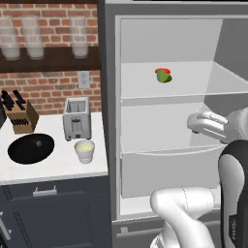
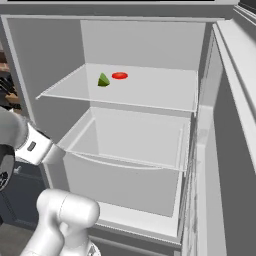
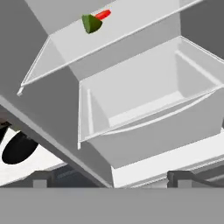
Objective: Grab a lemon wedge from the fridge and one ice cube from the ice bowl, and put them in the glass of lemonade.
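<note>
Both base views face the open fridge (image 1: 164, 121), left one also taking in the counter (image 1: 53, 160). The hand view looks up, tilted, sharing the fridge shelf (image 3: 131, 22).

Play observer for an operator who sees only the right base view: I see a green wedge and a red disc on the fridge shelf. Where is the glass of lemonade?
Observer: The glass stands on the counter left of the fridge, in front of the toaster.
Operator: And the ice bowl?
Observer: The black bowl sits on that counter, left of the glass and apart from it.
Operator: Are the fingers open?
Observer: Yes. In the hand view the fingers are spread wide with nothing between them, facing the drawer below the shelf.
</note>
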